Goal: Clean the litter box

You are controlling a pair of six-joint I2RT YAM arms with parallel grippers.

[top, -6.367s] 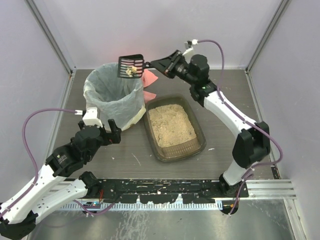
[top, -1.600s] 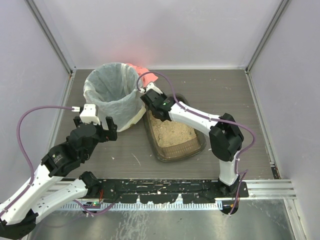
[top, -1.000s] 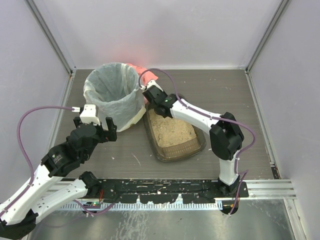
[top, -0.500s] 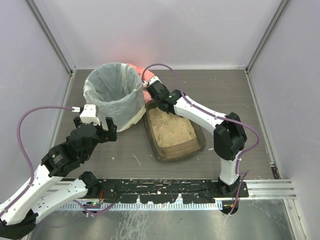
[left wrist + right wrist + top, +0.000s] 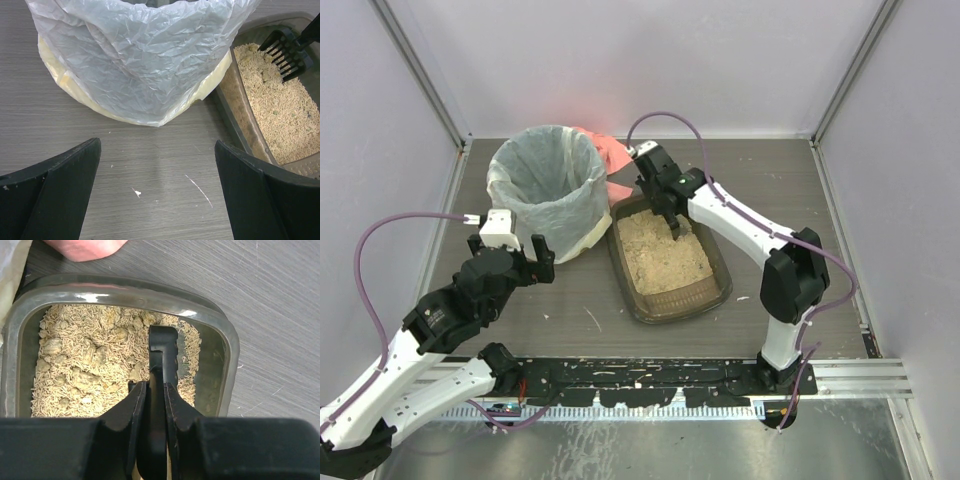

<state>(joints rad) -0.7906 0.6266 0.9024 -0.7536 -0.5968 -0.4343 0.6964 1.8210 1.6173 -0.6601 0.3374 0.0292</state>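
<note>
Wood-grain table [image 5: 770, 190], litter box [image 5: 675, 312] at centre.
Right gripper [image 5: 152, 387] pinches scoop [image 5: 162, 347], dipped to sift clumps [image 5: 82, 375]; left gripper [image 5: 156, 150] gapes empty.

Glossy smoky plastic litter box [image 5: 150, 291]; rough granular litter [image 5: 85, 365]; crinkled film bin bag [image 5: 145, 55]; matt woodgrain table [image 5: 150, 165].

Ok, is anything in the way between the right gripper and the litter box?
Nothing visible. The right gripper is shut on the black scoop, whose head sits over the litter at the far end of the litter box. The bagged bin stands beside it, out of the path.
</note>
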